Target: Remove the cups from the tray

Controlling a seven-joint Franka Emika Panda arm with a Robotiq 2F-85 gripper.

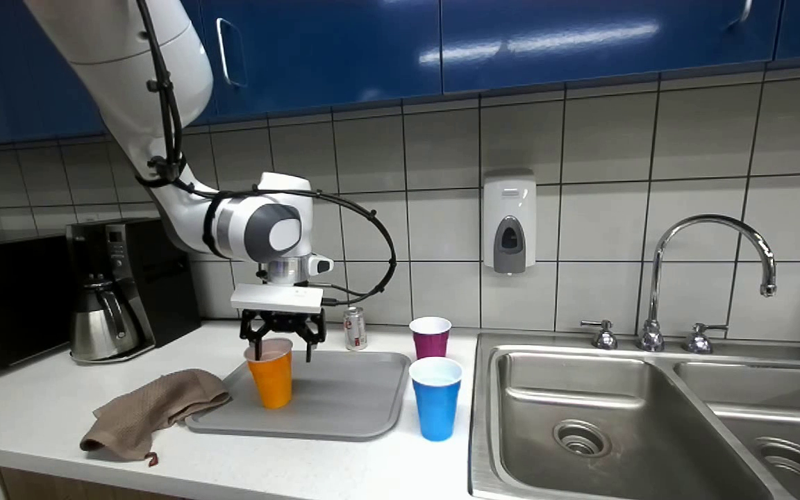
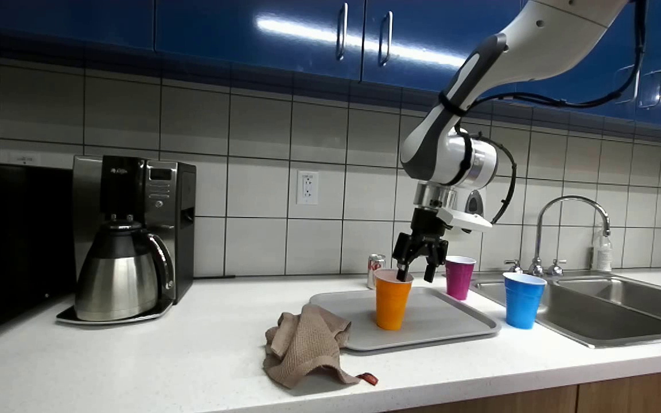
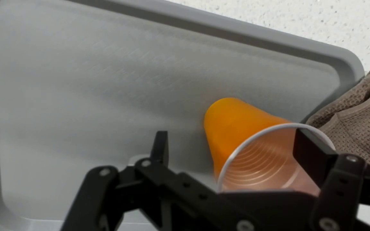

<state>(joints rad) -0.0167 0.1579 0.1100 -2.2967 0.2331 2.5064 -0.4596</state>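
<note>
An orange cup (image 1: 273, 380) stands upright on the grey tray (image 1: 344, 418), toward the end beside the cloth. Right over this cup my gripper (image 2: 416, 276) is open, its jaws wide apart. In the wrist view one of the fingers (image 3: 315, 154) appears to dip into the cup's mouth, while its opposite stands outside, above bare tray. Nothing is gripped. A purple cup (image 1: 430, 344) and a blue cup (image 1: 435, 406) stand upright on the counter off the tray, on the sink side, in both exterior views.
A brown cloth (image 2: 307, 347) overlaps the tray's corner. Behind the tray stands a soda can (image 1: 355, 328). The steel sink (image 1: 487, 417) lies past the blue and purple cups. A coffee maker (image 2: 161, 223) is on the opposite side, and blue cabinets (image 1: 344, 48) hang above.
</note>
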